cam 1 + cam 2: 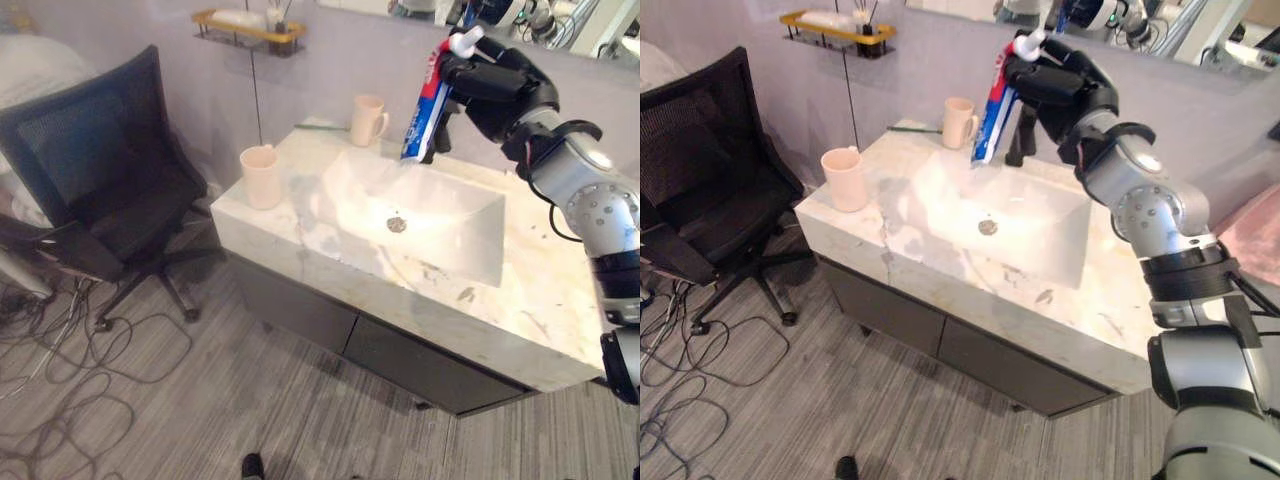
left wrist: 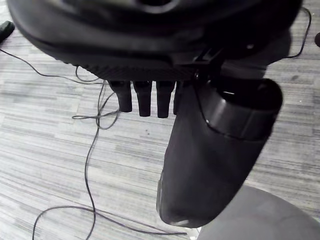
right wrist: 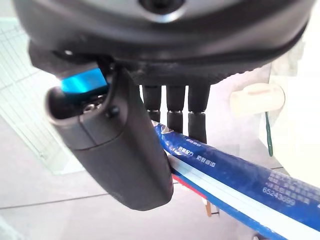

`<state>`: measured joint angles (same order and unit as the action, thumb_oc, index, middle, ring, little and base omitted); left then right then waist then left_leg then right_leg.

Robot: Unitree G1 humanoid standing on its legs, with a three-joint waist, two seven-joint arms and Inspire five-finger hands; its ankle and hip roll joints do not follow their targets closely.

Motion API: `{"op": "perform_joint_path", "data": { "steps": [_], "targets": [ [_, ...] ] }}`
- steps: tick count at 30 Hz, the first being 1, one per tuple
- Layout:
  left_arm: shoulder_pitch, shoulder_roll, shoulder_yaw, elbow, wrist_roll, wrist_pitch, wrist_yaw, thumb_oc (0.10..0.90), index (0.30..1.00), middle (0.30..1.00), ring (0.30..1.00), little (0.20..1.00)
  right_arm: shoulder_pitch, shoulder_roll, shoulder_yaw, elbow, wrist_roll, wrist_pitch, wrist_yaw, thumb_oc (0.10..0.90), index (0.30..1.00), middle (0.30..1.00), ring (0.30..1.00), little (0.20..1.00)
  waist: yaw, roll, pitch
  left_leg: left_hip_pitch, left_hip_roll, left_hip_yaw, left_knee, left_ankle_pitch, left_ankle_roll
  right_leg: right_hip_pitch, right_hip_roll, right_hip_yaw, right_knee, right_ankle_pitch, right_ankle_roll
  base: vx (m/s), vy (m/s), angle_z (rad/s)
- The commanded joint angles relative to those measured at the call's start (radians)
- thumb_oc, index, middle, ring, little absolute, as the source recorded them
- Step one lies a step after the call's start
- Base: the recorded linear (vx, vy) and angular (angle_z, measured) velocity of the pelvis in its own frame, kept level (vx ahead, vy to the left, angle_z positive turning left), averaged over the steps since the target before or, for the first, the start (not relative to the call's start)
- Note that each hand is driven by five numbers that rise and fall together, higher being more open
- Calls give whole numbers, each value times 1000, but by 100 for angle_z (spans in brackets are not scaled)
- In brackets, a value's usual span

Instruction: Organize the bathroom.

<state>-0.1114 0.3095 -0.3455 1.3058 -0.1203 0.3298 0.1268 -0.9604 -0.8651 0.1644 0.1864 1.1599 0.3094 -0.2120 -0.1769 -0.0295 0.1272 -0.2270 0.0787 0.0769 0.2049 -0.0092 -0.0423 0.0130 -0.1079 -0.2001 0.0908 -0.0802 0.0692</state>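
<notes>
The right hand (image 1: 1055,80) has fingers curled round the toothpaste (image 1: 996,105), holding it cap-up above the sink (image 1: 1060,255) back edge, probably for carrying toward the far cup (image 1: 959,122). The left hand (image 2: 150,97) hangs relaxed, empty.

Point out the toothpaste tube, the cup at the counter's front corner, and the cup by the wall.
toothpaste tube (image 1: 424,110), left eye view, blue middle of the tube.
front cup (image 1: 261,176), left eye view, its side wall.
back cup (image 1: 958,123), right eye view, its side wall.

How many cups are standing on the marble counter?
2. One pale pink cup stands at the counter's left front corner; one cream handled cup stands at the back, left of the basin. None seem hidden.
</notes>
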Motion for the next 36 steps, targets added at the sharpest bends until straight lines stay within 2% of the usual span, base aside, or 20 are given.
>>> {"op": "perform_joint_path", "data": {
  "steps": [1, 3, 4, 6, 8, 10, 11, 13, 14, 15, 16, 19, 20, 21, 23, 25, 29, 32, 36],
  "targets": [
    [2, 63, -21, 50, -55, -9, 39, 800, 900, 900, 900, 900, -133, -15, -71, -11, -7, -181, 97, 400, 300, 300, 300, 300, 4, 4, -42, 66, -11, 54, -41, 32, -5, -82, -36, 119, 179, -26, 63, 249, 452, 8],
    [-9, 63, -13, 56, -131, -20, 57, 800, 900, 900, 900, 900, -146, -11, -55, -51, 22, -187, 95, 400, 300, 300, 300, 300, -13, 20, -36, 83, -33, 96, -34, 2, 15, -101, -69, 149, 203, -17, 77, 274, 492, -3],
    [-15, 64, -9, 60, -156, -25, 64, 800, 900, 900, 900, 900, -145, -15, -60, -81, 33, -169, 97, 400, 300, 300, 300, 300, -26, 36, -30, 109, -42, 120, -45, -15, 24, -110, -91, 162, 238, -23, 73, 238, 378, -30],
    [-14, 68, -6, 59, -174, -30, 66, 800, 900, 900, 900, 900, -141, -21, -62, -101, 40, -160, 90, 400, 300, 300, 300, 300, -32, 45, -30, 129, -46, 133, -62, -19, 30, -117, -102, 174, 261, -15, 68, 220, 288, -29],
    [-10, 81, -10, 53, -126, -31, 58, 800, 900, 900, 900, 900, -136, -35, -70, -141, 40, -135, 45, 400, 300, 300, 300, 300, -39, 57, -36, 169, -61, 139, -99, -29, 45, -149, -121, 212, 360, 52, 60, 211, 192, -12],
    [-11, 91, -20, 45, -96, -19, 50, 800, 900, 900, 900, 900, -144, -43, -69, -136, 29, -123, 30, 400, 300, 300, 300, 300, -46, 60, -41, 191, -72, 129, -114, -41, 51, -186, -109, 246, 386, 98, 63, 127, 45, 5],
    [-17, 98, -28, 40, -81, -7, 41, 800, 900, 900, 900, 900, -151, -47, -67, -126, 12, -117, 20, 400, 300, 300, 300, 300, -50, 63, -47, 198, -79, 116, -125, -41, 52, -208, -87, 264, 363, 120, 65, 173, -22, 21],
    [-26, 102, -36, 31, -60, 18, 28, 800, 900, 900, 900, 900, -156, -47, -65, -106, -8, -117, 21, 400, 300, 300, 300, 300, -58, 60, -60, 205, -93, 110, -134, -38, 50, -209, -55, 274, 234, 127, 72, 219, -90, 41],
    [-20, 99, -30, 26, -46, 30, 27, 800, 900, 900, 900, 900, -150, -55, -59, -86, -19, -137, 37, 400, 300, 300, 300, 300, -70, 38, -69, 205, -119, 119, -118, -65, 56, -213, -42, 285, 81, 166, 106, 196, -116, 48],
    [-19, 98, -29, 24, -43, 33, 28, 800, 900, 900, 900, 900, -149, -57, -58, -83, -17, -142, 40, 400, 300, 300, 300, 300, -73, 34, -70, 204, -122, 121, -112, -73, 58, -213, -41, 287, 55, 180, 114, 223, -193, 55],
    [-13, 95, -23, 14, -31, 52, 32, 800, 900, 900, 900, 900, -152, -74, -54, -64, -6, -161, 57, 400, 300, 300, 300, 300, -84, 17, -70, 211, -132, 133, -92, -106, 66, -237, -31, 287, -3, 224, 138, 123, -132, 47],
    [-9, 99, -20, -10, -7, 84, 25, 800, 900, 900, 900, 900, -180, -110, -49, -47, 27, -165, 53, 400, 300, 300, 300, 300, -98, 8, -65, 230, -110, 142, -70, -148, 78, -298, 0, 263, 55, 202, 132, 115, -160, 49],
    [-5, 101, -20, -19, 1, 89, 18, 800, 900, 900, 900, 900, -190, -119, -51, -46, 28, -157, 57, 400, 300, 300, 300, 300, -101, 1, -69, 226, -105, 140, -39, -173, 84, -298, 7, 257, 82, 170, 122, 128, -173, 70],
    [-5, 94, -19, -17, 12, 91, 23, 800, 900, 900, 900, 900, -188, -125, -57, -43, 26, -155, 61, 400, 300, 300, 300, 300, -100, -2, -79, 217, -106, 130, -27, -174, 84, -281, 11, 261, 85, 153, 117, 139, -195, 56],
    [1, 80, -20, -8, 16, 81, 14, 800, 900, 900, 900, 900, -197, -139, -59, -30, 27, -151, 67, 400, 300, 300, 300, 300, -96, -8, -100, 200, -106, 109, -14, -161, 73, -247, 23, 283, 82, 132, 110, 121, -198, 69],
    [8, 69, -19, 1, 77, 54, -9, 800, 900, 900, 900, 900, -228, -140, -47, -10, 32, -151, 68, 400, 300, 300, 300, 300, -85, -23, -126, 189, -98, 108, -20, -150, 69, -212, 20, 258, 62, 118, 109, 84, -143, 54],
    [2, 57, -19, 10, 69, 61, -12, 800, 900, 900, 900, 900, -268, -142, -6, 25, 60, -179, 96, 400, 300, 300, 300, 300, -81, -37, -157, 188, -96, 102, -57, -129, 71, -196, 31, 258, 40, 113, 112, 50, -83, 23],
    [-1, 53, -19, 12, 61, 67, -7, 800, 900, 900, 900, 900, -274, -137, 4, 14, 66, -182, 103, 400, 300, 300, 300, 300, -84, -37, -163, 188, -95, 101, -75, -119, 71, -196, 38, 262, 34, 112, 113, 32, -27, -6],
    [3, 54, -2, 27, 38, 85, 22, 800, 900, 900, 900, 900, -283, -130, 27, -53, 103, -201, 84, 400, 300, 300, 300, 300, -89, -43, -174, 195, -92, 104, -100, -111, 72, -200, 47, 275, 25, 111, 119, 33, -8, -11]
  ]
}}
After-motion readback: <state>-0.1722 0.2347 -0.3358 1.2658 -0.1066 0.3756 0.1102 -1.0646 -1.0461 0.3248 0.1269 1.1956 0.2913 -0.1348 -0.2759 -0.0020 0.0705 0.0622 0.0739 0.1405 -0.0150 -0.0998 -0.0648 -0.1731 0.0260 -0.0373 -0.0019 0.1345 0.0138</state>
